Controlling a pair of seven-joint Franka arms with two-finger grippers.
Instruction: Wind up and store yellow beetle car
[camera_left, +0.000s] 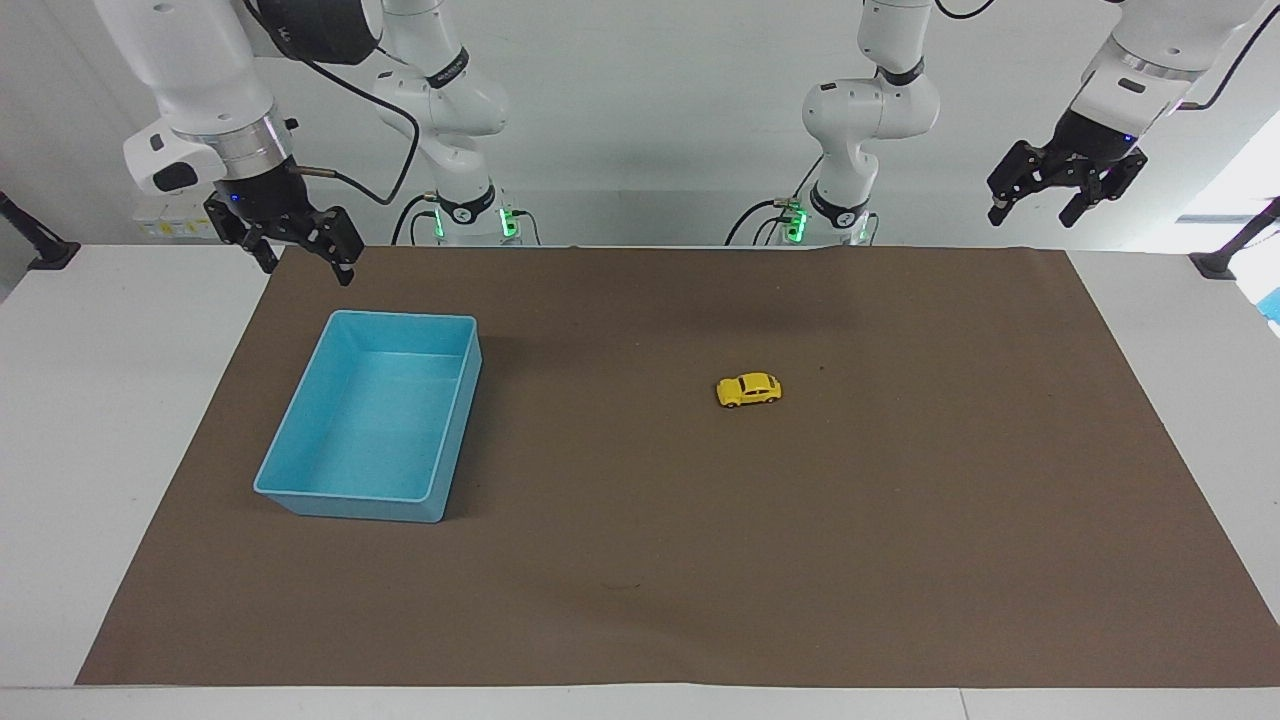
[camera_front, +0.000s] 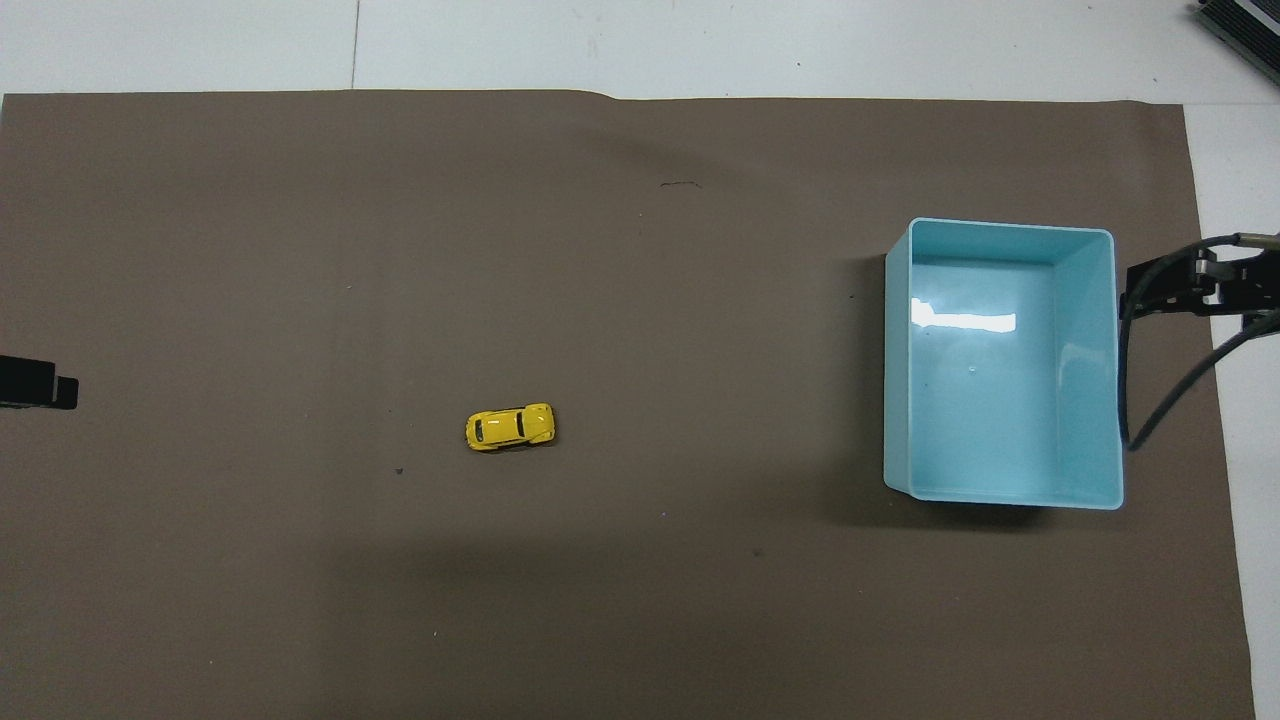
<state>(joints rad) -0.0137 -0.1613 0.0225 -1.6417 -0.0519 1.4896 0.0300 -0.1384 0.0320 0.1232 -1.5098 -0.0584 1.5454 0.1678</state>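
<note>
The yellow beetle car (camera_left: 748, 390) (camera_front: 510, 427) stands on its wheels on the brown mat, about mid-table, with nothing touching it. The light blue bin (camera_left: 350, 505) (camera_front: 1010, 226) sits empty toward the right arm's end of the table. My right gripper (camera_left: 305, 262) (camera_front: 1200, 285) hangs open in the air over the mat's edge beside the bin, holding nothing. My left gripper (camera_left: 1033, 215) (camera_front: 35, 382) is raised and open over the left arm's end of the table, well away from the car, and it too holds nothing.
The brown mat (camera_left: 640, 560) covers most of the white table (camera_left: 100, 450). Both arm bases stand at the robots' edge of the table. A black clamp (camera_left: 1225, 262) sits at a table corner near the left arm.
</note>
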